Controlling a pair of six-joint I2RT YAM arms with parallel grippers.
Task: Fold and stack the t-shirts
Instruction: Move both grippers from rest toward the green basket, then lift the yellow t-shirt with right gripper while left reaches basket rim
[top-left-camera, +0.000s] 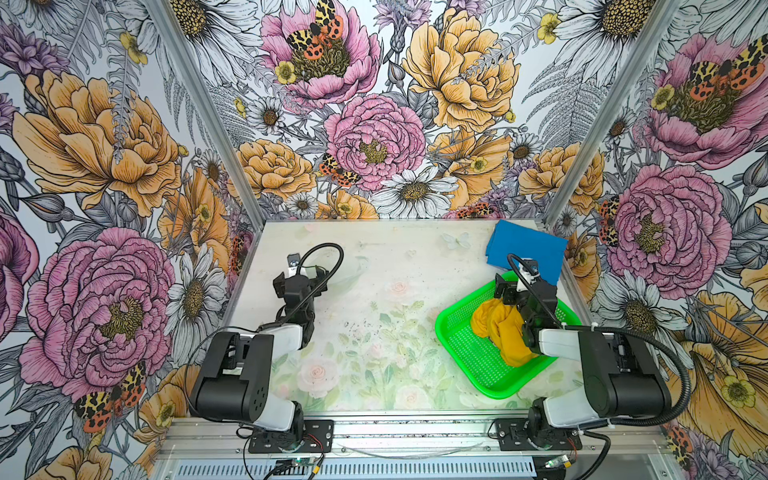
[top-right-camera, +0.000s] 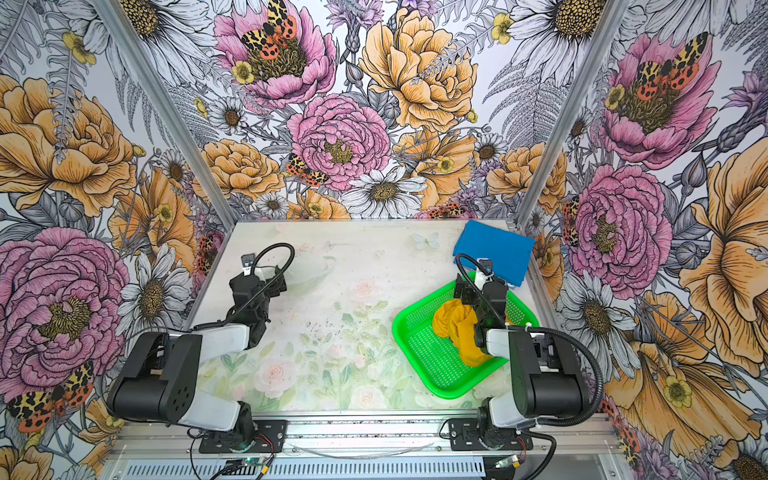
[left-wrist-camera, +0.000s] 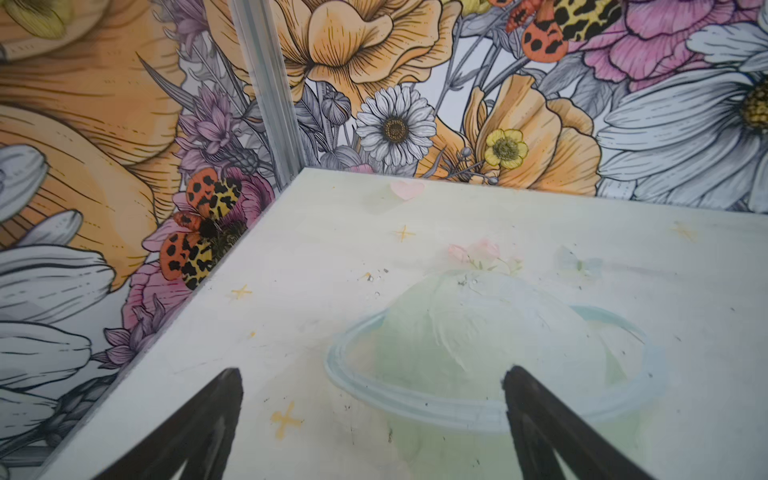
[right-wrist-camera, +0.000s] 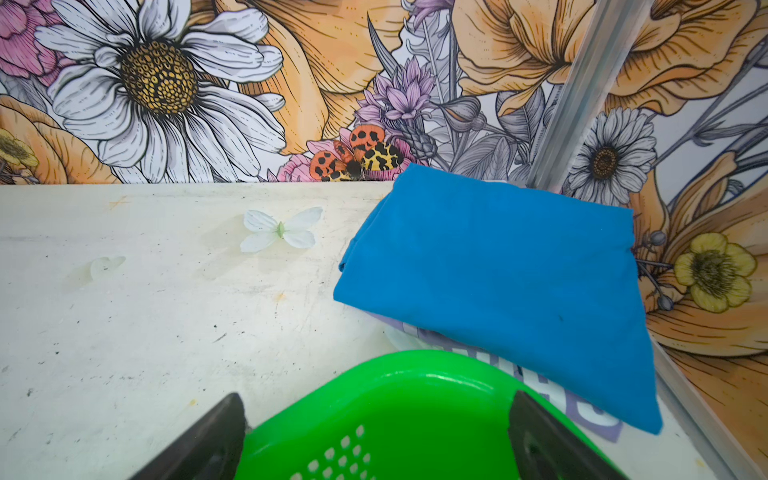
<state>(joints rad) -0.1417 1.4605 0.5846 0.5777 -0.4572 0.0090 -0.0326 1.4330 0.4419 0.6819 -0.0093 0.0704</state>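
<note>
A: Surface (top-left-camera: 374, 270) mostly bare. Green basket (top-left-camera: 478, 357) near right. Blue shirt (top-left-camera: 528, 247) folded flat at far-right corner, just beyond basket. Yellow shirt (top-left-camera: 500, 328) bunched inside basket.

B: Right fingers (right-wrist-camera: 540, 436) spread wide, empty, over basket's far rim, past the cloth. Left fingers (left-wrist-camera: 208, 415) wide too, over bare surface.

A: Next, prob.: pull back over yellow heap, pinch a high fold, not the mesh, lift clear before spreading.

B: Writing?

A: Pale lettering at blue shirt's near edge, partly tucked under, unreadable. No brand seen.
</note>
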